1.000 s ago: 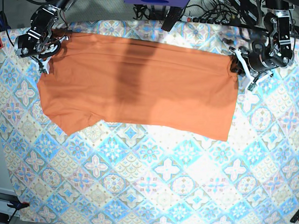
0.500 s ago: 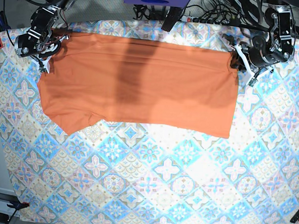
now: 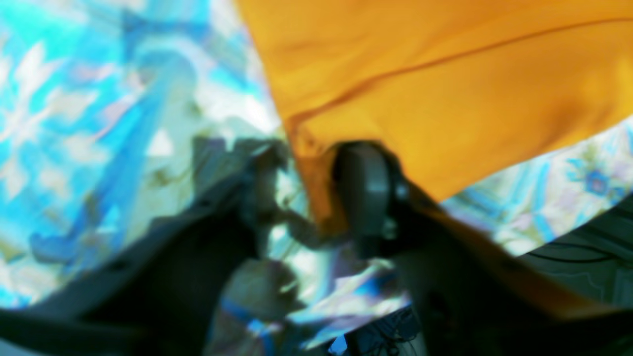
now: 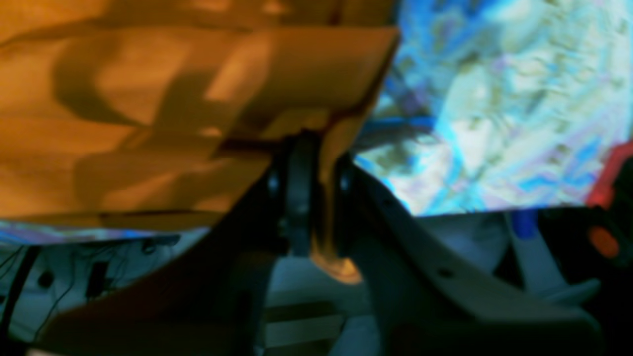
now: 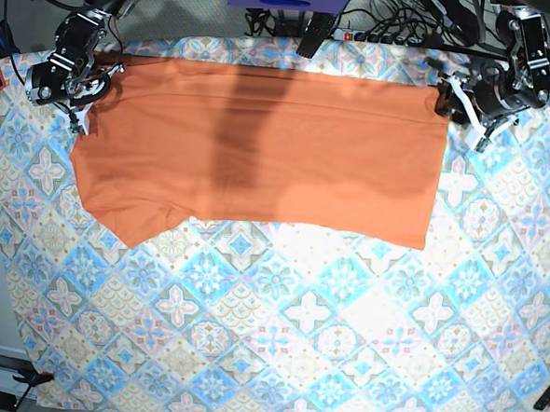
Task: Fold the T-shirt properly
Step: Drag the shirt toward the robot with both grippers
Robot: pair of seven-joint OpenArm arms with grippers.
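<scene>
I am pinching the shirt point(image 5: 260, 149) corner in my right gripper point(image 4: 319, 198). My left gripper point(image 3: 306, 198) is gaping around its corner, so that edge is risking a slip and skewing the fold.

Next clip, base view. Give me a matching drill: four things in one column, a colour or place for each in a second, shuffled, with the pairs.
Things:
1. T-shirt
2. tablecloth
3. left gripper
4. right gripper

Colour or place:
A. at the shirt's far corner, base view's left
B. blue-and-pink pattern
C. at the shirt's far corner, base view's right
D. plain orange

Pairs: 1-D, 2-B, 3-C, 4-A
</scene>
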